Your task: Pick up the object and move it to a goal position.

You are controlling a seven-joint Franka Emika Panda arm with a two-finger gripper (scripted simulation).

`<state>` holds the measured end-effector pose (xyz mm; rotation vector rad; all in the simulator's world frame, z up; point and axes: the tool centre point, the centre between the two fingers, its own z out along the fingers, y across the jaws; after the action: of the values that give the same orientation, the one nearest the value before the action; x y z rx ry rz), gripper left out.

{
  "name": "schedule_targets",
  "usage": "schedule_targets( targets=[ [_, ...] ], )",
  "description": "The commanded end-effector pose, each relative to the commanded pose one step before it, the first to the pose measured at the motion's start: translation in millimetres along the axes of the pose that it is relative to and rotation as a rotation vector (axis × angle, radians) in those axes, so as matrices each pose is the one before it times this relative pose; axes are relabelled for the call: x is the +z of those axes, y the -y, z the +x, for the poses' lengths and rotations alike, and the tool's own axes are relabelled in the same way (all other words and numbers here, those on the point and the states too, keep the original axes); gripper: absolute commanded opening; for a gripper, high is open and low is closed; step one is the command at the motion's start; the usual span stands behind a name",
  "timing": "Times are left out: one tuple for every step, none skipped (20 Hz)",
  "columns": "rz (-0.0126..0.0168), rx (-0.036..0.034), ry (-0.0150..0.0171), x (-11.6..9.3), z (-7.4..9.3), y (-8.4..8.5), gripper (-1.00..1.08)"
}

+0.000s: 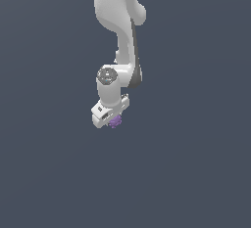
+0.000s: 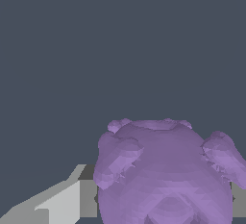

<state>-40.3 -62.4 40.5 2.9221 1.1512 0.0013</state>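
Observation:
The object point(image 1: 115, 122) is a tiny purple knobby lump just under the white hand of my arm, near the middle of the exterior view. In the wrist view the object point(image 2: 166, 175) fills much of the picture, bumpy and round, right at the camera. My gripper point(image 1: 113, 122) sits around it. One grey finger point(image 2: 67, 201) shows against one side of the lump and a sliver of the other finger point(image 2: 238, 199) at the opposite side. The fingers stand against the lump's sides.
The plain dark grey-blue floor point(image 1: 196, 173) fills the rest of both views. The white arm point(image 1: 117, 21) comes down from the top of the exterior view. No goal marker shows.

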Motion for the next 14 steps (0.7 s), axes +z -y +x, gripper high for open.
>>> schedule_targets(
  targets=[
    [-0.00002,-0.00034,0.00003,-0.90,-0.23,-0.81,-1.00],
    [0.00000,0.00000,0.00000,-1.23,-0.46,-1.29,-1.00],
    [0.00000,0.00000,0.00000,-1.71,-0.65,-1.80,-1.00],
    [0.00000,0.00000,0.00000,-2.19,-0.83,-2.31,-1.00],
    [0.00000,0.00000,0.00000,-2.67,-1.00,-2.81,-1.00],
    [0.00000,0.00000,0.00000,-3.14,-1.18,-3.31,-1.00],
    [0.00000,0.00000,0.00000,-3.61,-1.35,-3.80,-1.00],
    [0.00039,-0.00021,-0.00021,-3.96,-1.43,-4.23,-1.00],
    [0.00000,0.00000,0.00000,-4.51,-1.67,-4.76,-1.00],
    [0.00000,0.00000,0.00000,-4.95,-1.82,-5.23,-1.00],
    [0.00054,-0.00029,-0.00032,-5.23,-1.84,-5.61,-1.00],
    [0.00000,0.00000,0.00000,-5.72,-2.07,-6.07,-1.00],
    [0.00000,0.00000,0.00000,-6.02,-2.16,-6.41,-1.00],
    [0.00000,0.00000,0.00000,-6.26,-2.23,-6.70,-1.00]
  ],
)
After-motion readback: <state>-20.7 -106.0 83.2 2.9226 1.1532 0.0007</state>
